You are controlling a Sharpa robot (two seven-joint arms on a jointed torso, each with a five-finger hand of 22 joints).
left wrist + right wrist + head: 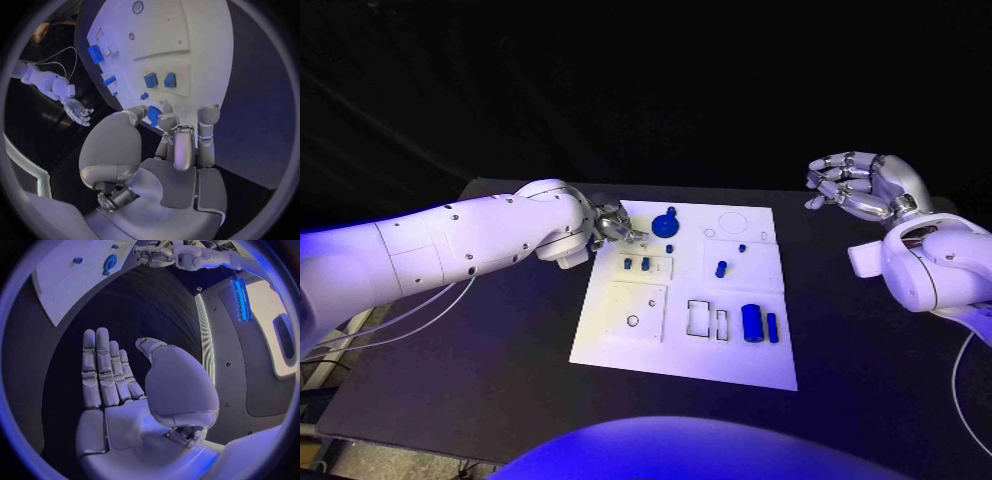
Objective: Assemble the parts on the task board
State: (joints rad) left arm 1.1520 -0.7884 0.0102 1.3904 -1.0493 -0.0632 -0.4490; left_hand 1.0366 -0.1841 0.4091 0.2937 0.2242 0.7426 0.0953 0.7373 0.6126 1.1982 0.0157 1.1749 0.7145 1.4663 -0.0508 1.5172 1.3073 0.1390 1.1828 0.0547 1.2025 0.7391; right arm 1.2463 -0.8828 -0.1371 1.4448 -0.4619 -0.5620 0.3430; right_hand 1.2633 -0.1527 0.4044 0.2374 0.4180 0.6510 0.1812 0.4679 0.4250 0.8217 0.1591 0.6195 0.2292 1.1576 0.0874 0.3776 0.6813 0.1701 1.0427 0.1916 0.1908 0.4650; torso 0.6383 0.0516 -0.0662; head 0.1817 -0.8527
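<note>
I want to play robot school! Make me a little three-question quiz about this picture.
1. True or false: the right hand holds a blue part.
2. Which hand is at the white flat task board? A) left hand B) right hand
3. Fill in: the round blue disc part lies near the board's ___ edge, far or near?

Key: 1 false, its fingers are spread and hold nothing. 2 A. 3 far.
</note>
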